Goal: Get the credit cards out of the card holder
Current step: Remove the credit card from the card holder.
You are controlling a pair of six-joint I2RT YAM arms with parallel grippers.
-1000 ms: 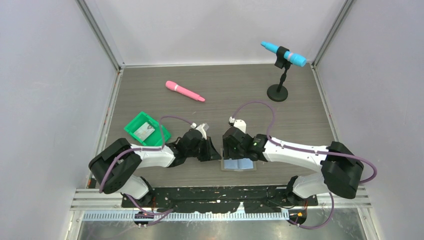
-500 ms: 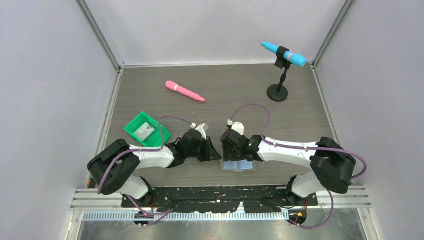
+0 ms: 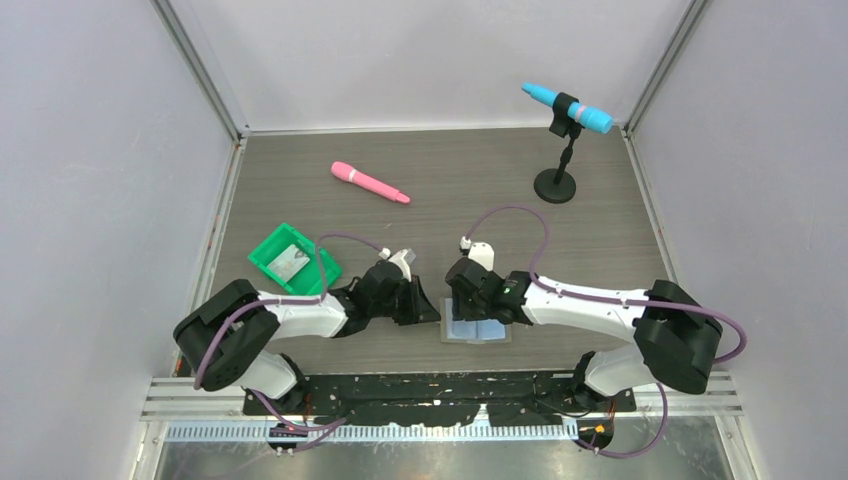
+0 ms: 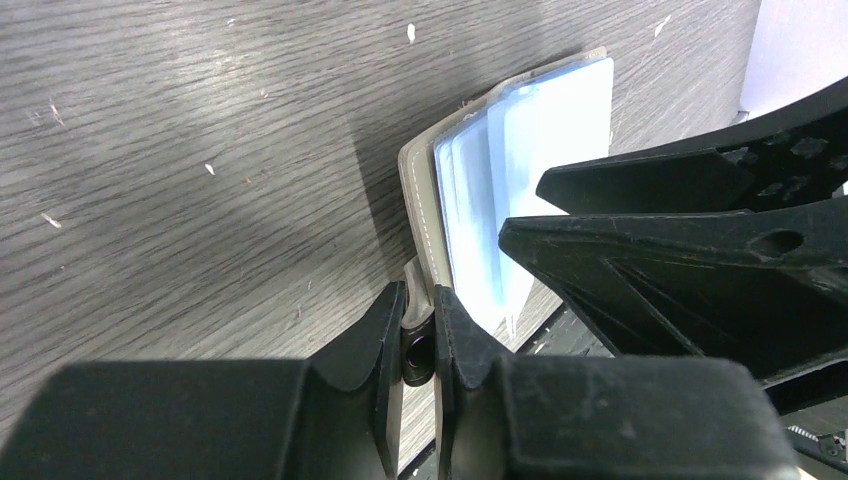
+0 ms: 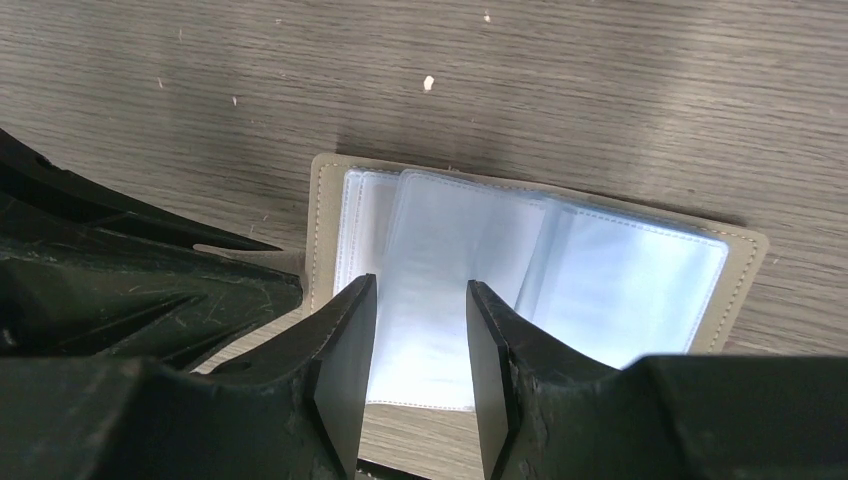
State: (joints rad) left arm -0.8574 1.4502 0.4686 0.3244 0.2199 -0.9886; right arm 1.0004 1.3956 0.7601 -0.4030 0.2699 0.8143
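Observation:
The card holder [image 3: 478, 330] lies open on the table near the front edge, grey cover down and pale blue pockets [image 5: 600, 260] up. My left gripper [image 4: 418, 330] is shut on the grey snap tab at the holder's left edge [image 4: 420, 200]. My right gripper [image 5: 420, 300] stands open just above the left pockets, one finger on each side of a pocket's lower part, nothing pinched between them. I cannot tell whether the pockets hold any credit cards. One pale credit card [image 3: 291, 263] lies in the green tray [image 3: 264, 252] at the left.
A pink microphone [image 3: 370, 183] lies at the back left of the table. At the back right a blue microphone [image 3: 566, 108] sits on a black stand [image 3: 555, 185]. Walls close in the table on three sides. The two grippers nearly touch over the holder.
The right gripper's fingers have come closer together over the pockets, and its wrist has shifted slightly. The left gripper keeps its hold on the tab and has not moved.

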